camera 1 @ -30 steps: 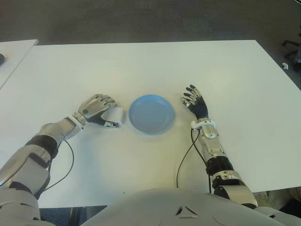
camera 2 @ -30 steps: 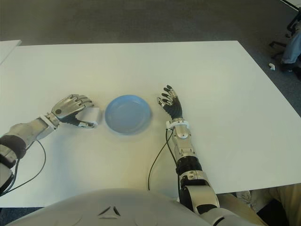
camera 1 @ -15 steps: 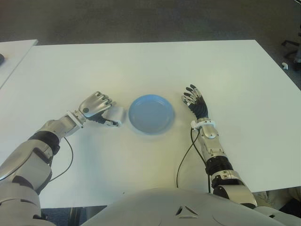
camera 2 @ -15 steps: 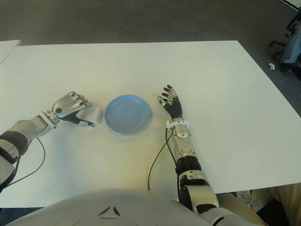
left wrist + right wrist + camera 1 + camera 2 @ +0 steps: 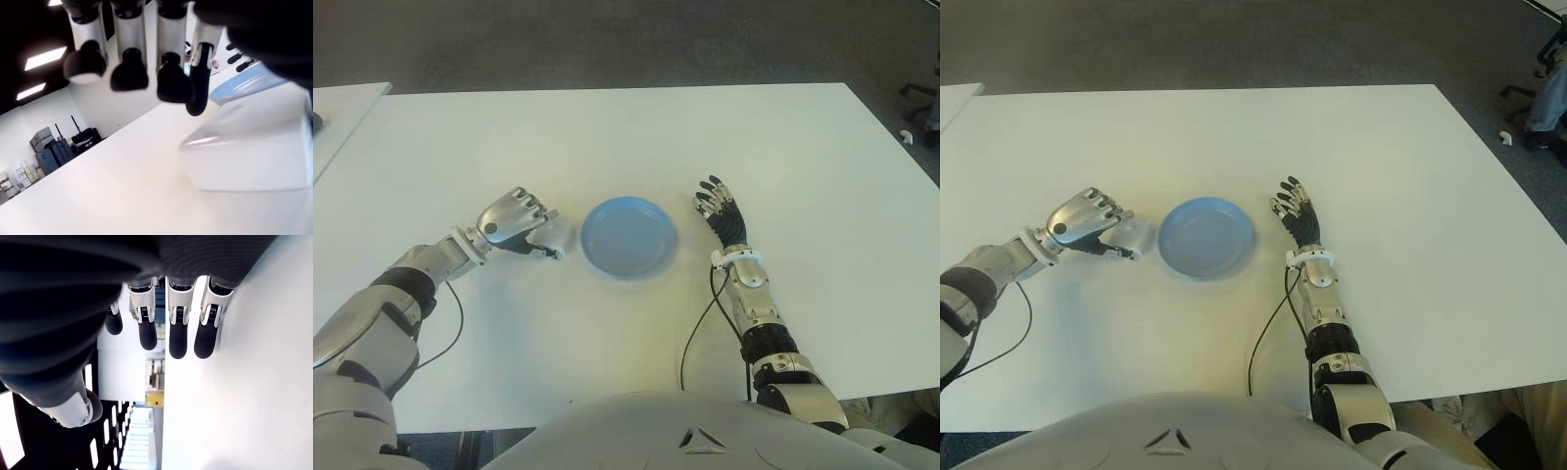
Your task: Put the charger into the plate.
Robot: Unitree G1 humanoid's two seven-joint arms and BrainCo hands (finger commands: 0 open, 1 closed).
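Note:
The white charger [image 5: 555,233] is a small block just left of the blue plate [image 5: 628,237] on the white table [image 5: 607,137]. My left hand [image 5: 530,233] is curled over it, fingers on its far side and thumb on the near side. In the left wrist view the charger [image 5: 249,152] sits low under the bent fingertips [image 5: 168,85], with the plate's rim [image 5: 249,83] right behind it. I cannot tell whether the charger is off the table. My right hand [image 5: 720,211] shows right of the plate, its fingers [image 5: 176,333] spread and holding nothing.
Thin black cables trail from both wrists over the near table, the right one [image 5: 695,333] and the left one [image 5: 458,328]. A second white table [image 5: 342,108] stands at far left. Dark floor lies beyond the far edge.
The left hand and the charger under it have shifted a little away from me, and the fingers have closed tighter over the block. The right hand has not moved.

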